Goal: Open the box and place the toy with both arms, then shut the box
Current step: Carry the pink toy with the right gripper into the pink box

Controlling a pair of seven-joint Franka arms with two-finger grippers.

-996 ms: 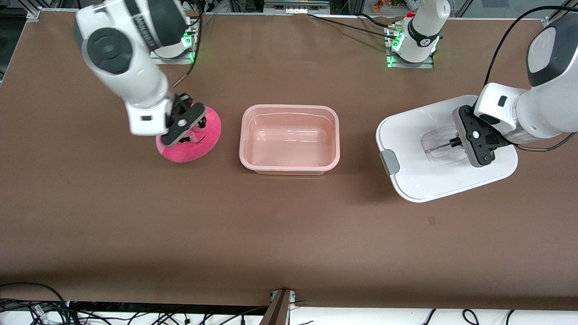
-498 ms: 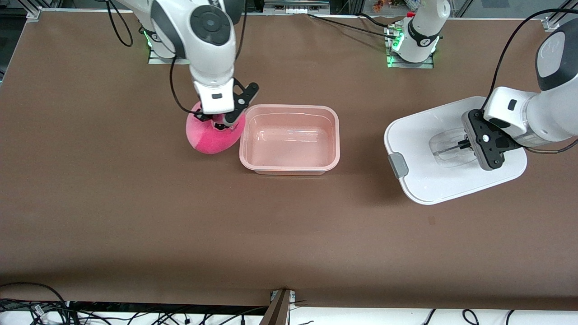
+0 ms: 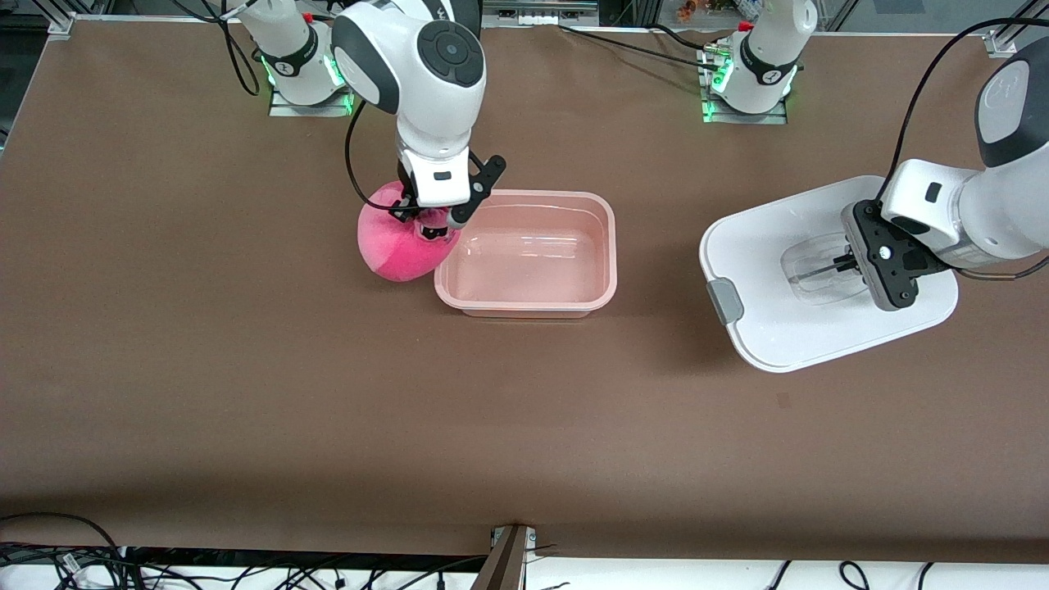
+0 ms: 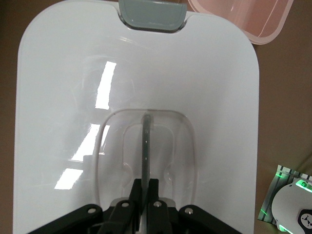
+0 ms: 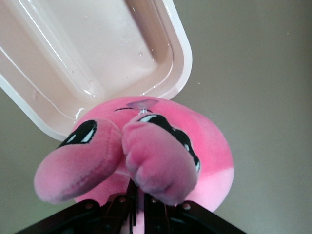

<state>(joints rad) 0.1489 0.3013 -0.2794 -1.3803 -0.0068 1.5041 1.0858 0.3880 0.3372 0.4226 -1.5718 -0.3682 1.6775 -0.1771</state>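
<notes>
The pale pink tub of the box [image 3: 524, 254] stands open mid-table; its rim also shows in the right wrist view [image 5: 97, 58]. My right gripper [image 3: 433, 220] is shut on the bright pink plush toy [image 3: 397, 246] and holds it up beside the tub's edge toward the right arm's end. In the right wrist view the toy [image 5: 146, 151] hangs from my right gripper [image 5: 138, 195]. My left gripper [image 3: 844, 264] is shut on the clear handle [image 4: 146, 146] of the white lid [image 3: 787, 319], toward the left arm's end. A grey clip [image 3: 725, 301] shows on the lid.
The brown table [image 3: 492, 426] spreads wide nearer the front camera. The arm bases [image 3: 746, 74] stand at the table's back edge, with cables there. A pink tub corner [image 4: 253, 19] shows in the left wrist view.
My right gripper has carried the toy from the right arm's end toward the tub, now at its edge. My left gripper has shifted the lid slightly away from the tub.
</notes>
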